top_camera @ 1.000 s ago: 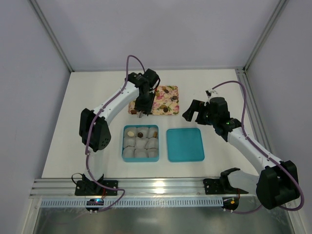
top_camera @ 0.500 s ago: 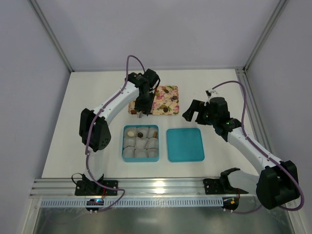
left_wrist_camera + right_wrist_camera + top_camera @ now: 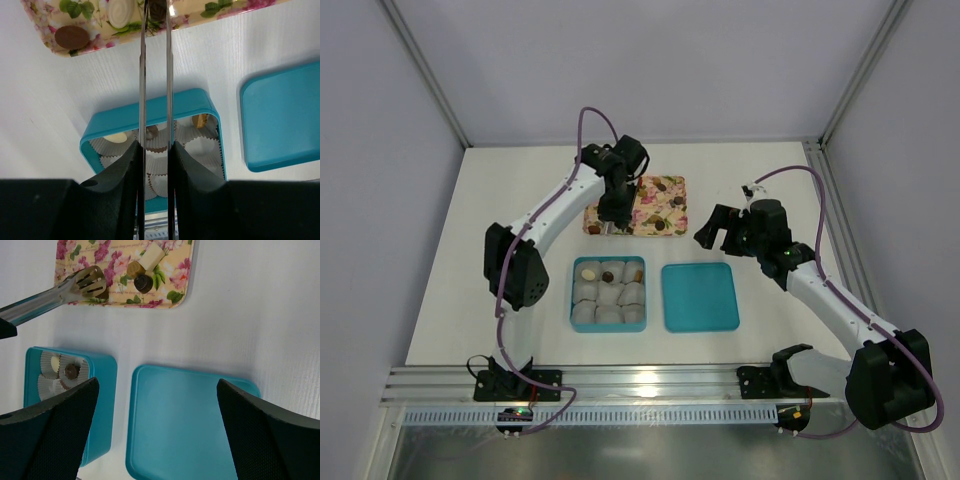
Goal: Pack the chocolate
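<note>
While the tongs point(image 3: 89, 282), blades nearly together, hover over a dark chocolate point(image 3: 158, 8) on the tray point(image 3: 172, 296) at the frame's top, picking seems in hand; next, grip it and lift it to the box point(image 3: 197, 101) below.

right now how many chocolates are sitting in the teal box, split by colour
cream chocolate: 1
dark brown chocolate: 1
tan chocolate: 1
total: 3, all in the row of the teal box nearest the floral tray
</note>
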Robot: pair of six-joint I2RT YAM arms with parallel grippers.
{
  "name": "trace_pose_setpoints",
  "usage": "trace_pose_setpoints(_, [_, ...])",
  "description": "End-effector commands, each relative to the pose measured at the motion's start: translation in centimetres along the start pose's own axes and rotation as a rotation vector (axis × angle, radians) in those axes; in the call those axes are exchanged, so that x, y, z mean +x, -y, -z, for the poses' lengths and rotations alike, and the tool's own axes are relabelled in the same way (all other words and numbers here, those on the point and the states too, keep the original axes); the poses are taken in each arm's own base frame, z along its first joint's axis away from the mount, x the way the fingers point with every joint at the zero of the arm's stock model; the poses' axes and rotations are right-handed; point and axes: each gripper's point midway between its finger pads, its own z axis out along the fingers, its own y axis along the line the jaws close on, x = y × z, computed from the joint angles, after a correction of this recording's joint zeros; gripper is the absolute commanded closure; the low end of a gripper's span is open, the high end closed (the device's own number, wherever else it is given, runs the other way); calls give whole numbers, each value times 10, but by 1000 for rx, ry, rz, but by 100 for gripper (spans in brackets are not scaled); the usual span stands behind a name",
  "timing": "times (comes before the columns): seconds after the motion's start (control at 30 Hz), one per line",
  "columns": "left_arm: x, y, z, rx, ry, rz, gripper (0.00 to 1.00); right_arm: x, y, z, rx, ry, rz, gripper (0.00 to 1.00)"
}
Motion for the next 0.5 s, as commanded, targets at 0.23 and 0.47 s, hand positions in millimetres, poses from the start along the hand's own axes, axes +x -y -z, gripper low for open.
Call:
trace_pose_setpoints(0.23, [-24, 0, 17, -2, 78, -6, 73, -7, -5, 2, -16, 31, 18, 0])
trace_pose_setpoints(0.47, [-23, 0, 10, -8, 62, -11, 73, -7, -5, 1, -15, 29, 16, 0])
